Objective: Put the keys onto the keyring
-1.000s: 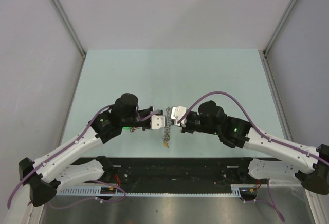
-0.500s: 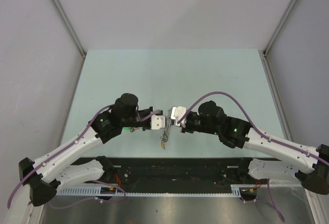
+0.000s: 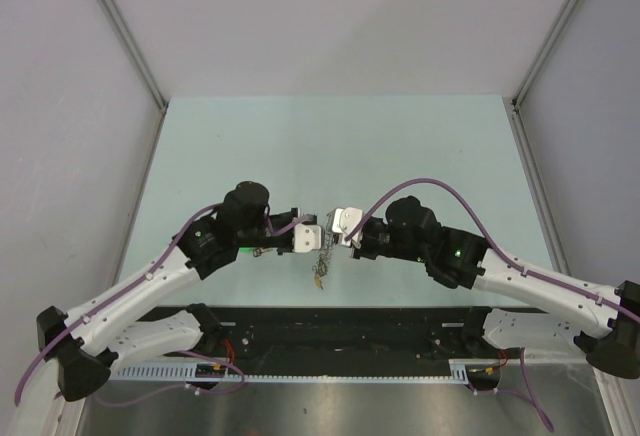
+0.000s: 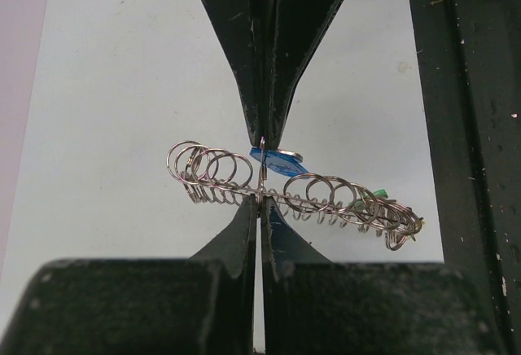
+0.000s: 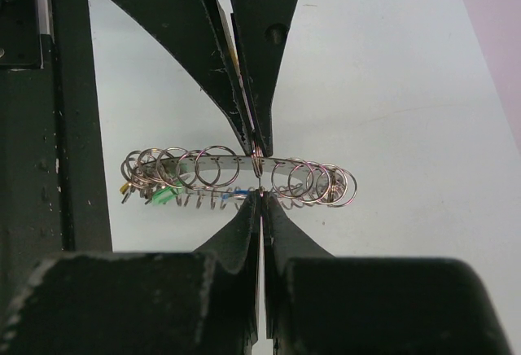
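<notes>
The keyring (image 3: 322, 249) hangs above the table between the two gripper tips. It is a silvery band (image 5: 203, 159) fringed with several small split rings (image 4: 313, 188). Keys hang on it: a blue tag (image 4: 277, 159), a green tag (image 5: 163, 196) and a yellow tag (image 3: 319, 279) show. My left gripper (image 4: 260, 202) is shut on one thin split ring standing edge-on at the band's middle. My right gripper (image 5: 260, 195) is shut on that same ring from the opposite side. In each wrist view the other arm's fingers (image 4: 262, 119) come down from the top.
The pale green table top (image 3: 330, 146) runs back to grey side walls with metal corner posts (image 3: 120, 31). A dark rail (image 3: 330, 321) with cable ducts lies along the near edge, just below the hanging keyring.
The lower end of the hanging keyring has swung slightly to the left. Both arms and their grips look the same.
</notes>
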{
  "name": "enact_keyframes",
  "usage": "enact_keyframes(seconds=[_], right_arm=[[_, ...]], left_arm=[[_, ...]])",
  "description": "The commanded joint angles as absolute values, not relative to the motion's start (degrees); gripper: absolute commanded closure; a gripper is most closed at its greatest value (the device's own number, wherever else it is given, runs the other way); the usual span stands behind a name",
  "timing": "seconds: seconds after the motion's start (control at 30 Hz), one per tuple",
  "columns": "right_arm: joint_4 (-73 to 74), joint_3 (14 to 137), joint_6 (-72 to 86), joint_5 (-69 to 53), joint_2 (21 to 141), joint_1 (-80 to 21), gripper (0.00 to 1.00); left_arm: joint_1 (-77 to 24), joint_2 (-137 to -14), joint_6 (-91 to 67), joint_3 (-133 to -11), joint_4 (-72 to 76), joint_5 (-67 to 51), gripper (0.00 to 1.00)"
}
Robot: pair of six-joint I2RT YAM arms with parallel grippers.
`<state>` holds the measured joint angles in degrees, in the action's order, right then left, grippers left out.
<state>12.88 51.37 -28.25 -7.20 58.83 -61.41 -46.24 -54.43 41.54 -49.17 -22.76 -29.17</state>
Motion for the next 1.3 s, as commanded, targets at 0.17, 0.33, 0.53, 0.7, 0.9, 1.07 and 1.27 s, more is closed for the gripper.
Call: enact_keyframes(seconds=[0.17,0.33,0.53,0.7,0.9,1.07,1.27], right_arm=[[10.4,51.4,-29.1,-8.1,58.3,-61.7,1.0],[10.4,51.4,-29.1,-8.9,58.2,-61.7,1.0],[10.7,51.5,-29.4,-10.5,58.9,-61.8,1.0],[10.3,51.4,-29.2,-11.2,59.2,-61.8,1.0],[9.8,51.4,-28.9,-12.0,59.3,-61.9,1.0],[9.7,51.4,-28.9,-12.2,59.8,-61.9,1.0],[9.7,51.5,-28.8,-12.0,59.8,-61.9,1.0]], left_arm=[[-46.6,-54.8,42.6,-50.0,-20.7,-33.0,1.0],[-46.6,-54.9,42.5,-50.1,-20.6,-33.3,1.0],[-46.6,-54.9,42.4,-50.2,-20.6,-33.8,1.0],[-46.6,-55.2,42.1,-50.4,-20.7,-35.0,1.0],[-46.6,-55.5,41.7,-50.5,-20.6,-36.0,1.0],[-46.6,-56.2,41.5,-51.1,-21.1,-36.7,1.0],[-46.6,-56.2,40.8,-51.2,-20.6,-37.1,1.0]])
